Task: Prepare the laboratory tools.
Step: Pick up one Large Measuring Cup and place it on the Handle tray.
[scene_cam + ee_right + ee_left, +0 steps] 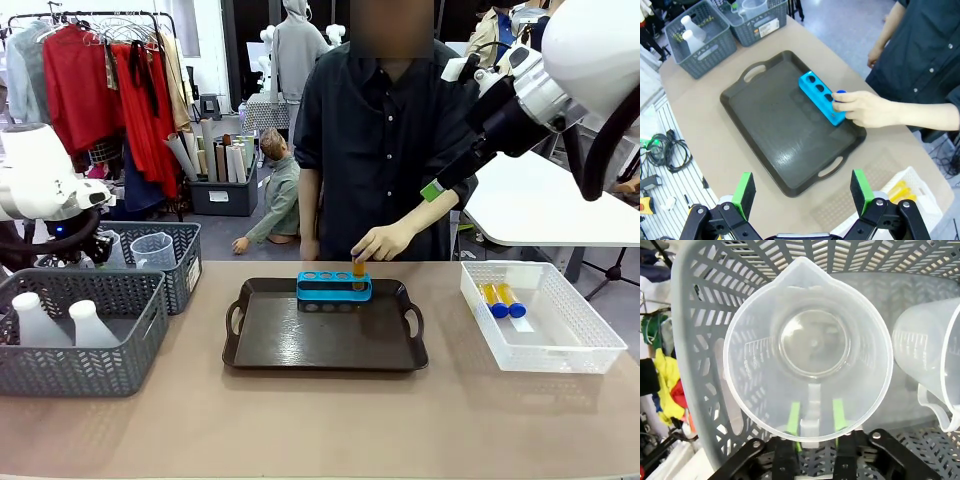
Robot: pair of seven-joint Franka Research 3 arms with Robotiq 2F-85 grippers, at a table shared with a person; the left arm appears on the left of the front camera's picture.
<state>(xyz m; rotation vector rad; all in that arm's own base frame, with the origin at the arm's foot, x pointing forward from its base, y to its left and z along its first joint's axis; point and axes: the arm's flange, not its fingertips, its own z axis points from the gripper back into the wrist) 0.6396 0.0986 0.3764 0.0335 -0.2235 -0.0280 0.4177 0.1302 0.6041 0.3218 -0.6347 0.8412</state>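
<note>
In the far grey basket (705, 315), at ten o'clock from the tray (325, 366), two clear measuring beakers stand side by side. The left gripper (816, 414) straddles the handle (813, 400) of the nearer beaker (810, 340), with a green pad close on each side. I cannot tell whether the pads press it. The second beaker (930, 355) stands untouched.

At nine o'clock the near basket (80, 375) holds two white conical flasks (35, 322). On the tray, a blue four-hole rack (334, 287) carries one amber tube (358, 267), pinched by the person's hand (385, 240). At three o'clock the white bin (590, 345) holds two blue-capped tubes (493, 298) lying flat. The right gripper (802, 192) hangs above the table, spread wide and empty.
</note>
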